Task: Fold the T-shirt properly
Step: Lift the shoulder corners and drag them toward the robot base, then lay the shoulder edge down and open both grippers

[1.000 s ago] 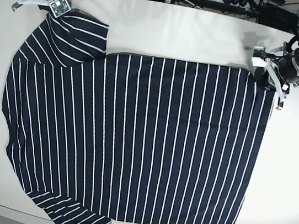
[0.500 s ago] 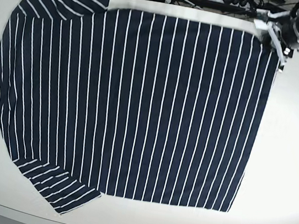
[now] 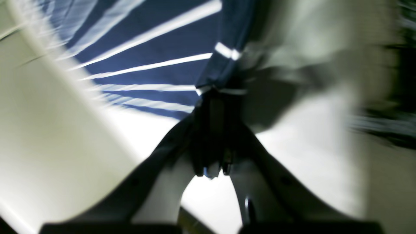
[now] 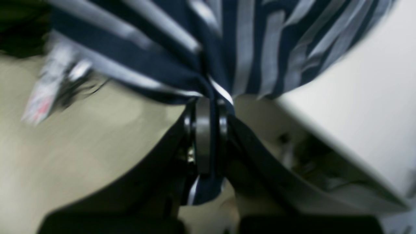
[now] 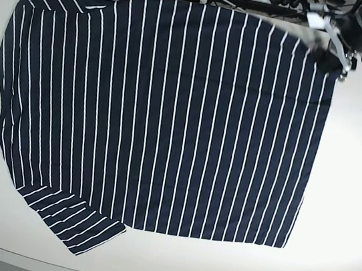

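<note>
The T-shirt (image 5: 164,113) is spread out over the bench (image 5: 354,200), its far edge held up between the two sets of jaws, presumably to fold it. The left gripper (image 3: 214,97) is clenching a pinch of the hem corner; the right gripper (image 4: 208,107) is clenching bunched sleeve cloth, which is running through and past its jaws.

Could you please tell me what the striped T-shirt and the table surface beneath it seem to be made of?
The dark navy, white-striped T-shirt looks like soft, matte knit cloth: it bunches where the right pincer clamps it. The cream table appears to be smooth, hard laminate or painted board, with a faint sheen.
</note>
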Controlling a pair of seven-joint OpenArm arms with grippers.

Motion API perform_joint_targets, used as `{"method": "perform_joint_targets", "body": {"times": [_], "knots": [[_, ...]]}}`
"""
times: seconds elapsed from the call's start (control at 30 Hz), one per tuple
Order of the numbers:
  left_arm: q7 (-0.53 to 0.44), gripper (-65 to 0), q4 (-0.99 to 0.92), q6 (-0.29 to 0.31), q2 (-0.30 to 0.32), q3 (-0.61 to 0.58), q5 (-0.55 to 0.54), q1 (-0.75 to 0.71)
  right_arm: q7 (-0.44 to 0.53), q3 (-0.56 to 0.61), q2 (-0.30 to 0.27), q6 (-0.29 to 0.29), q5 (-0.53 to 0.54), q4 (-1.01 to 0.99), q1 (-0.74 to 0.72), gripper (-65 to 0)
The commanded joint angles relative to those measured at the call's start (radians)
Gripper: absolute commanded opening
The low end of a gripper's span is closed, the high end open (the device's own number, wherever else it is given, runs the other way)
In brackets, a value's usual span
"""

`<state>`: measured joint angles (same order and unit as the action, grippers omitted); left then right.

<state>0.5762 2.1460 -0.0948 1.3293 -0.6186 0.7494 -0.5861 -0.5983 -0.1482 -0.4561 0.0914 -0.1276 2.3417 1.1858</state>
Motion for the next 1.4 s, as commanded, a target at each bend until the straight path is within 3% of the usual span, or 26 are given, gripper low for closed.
{"method": "perform_joint_targets", "body": {"times": [0.0,0.2,0.3,0.43,0.6,0.77,0.97,1.37], "knots": [[-0.001,-65.0,0.012,-0.031,0.002,0.017,0.010,0.034,0.033,-0.005,-0.014,-0.010,-0.016,0.015,-0.033,-65.0],[-0.047,-65.0,0.011,-0.029,-0.067,0.057,-0.108,0.195,0.037,-0.022,-0.122,-0.032,-0.039,0.015,-0.243,-65.0],[-0.085,-65.0,0.000,-0.029,-0.097,0.063,-0.143,0.260,0.040,-0.044,-0.165,-0.024,0.019,0.015,-0.325,-65.0],[-0.129,-65.0,-0.034,-0.029,-0.143,0.064,-0.190,0.362,0.085,-0.056,-0.206,0.034,0.124,0.015,-0.420,-65.0],[-0.137,-65.0,-0.096,-0.029,-0.199,0.064,-0.242,0.443,0.120,-0.055,-0.209,0.143,0.247,0.015,-0.523,-65.0],[-0.166,-65.0,-0.208,-0.030,-0.241,0.064,-0.243,0.491,0.139,-0.055,-0.224,0.169,0.302,-0.088,-0.640,-65.0],[-0.225,-65.0,-0.277,-0.030,-0.304,0.063,-0.263,0.504,0.143,-0.055,-0.225,0.271,0.409,-0.195,-0.753,-65.0],[-0.229,-65.0,-0.283,-0.031,-0.363,0.064,-0.272,0.507,0.143,-0.047,-0.222,0.302,0.518,-0.323,-0.897,-65.0]]}}
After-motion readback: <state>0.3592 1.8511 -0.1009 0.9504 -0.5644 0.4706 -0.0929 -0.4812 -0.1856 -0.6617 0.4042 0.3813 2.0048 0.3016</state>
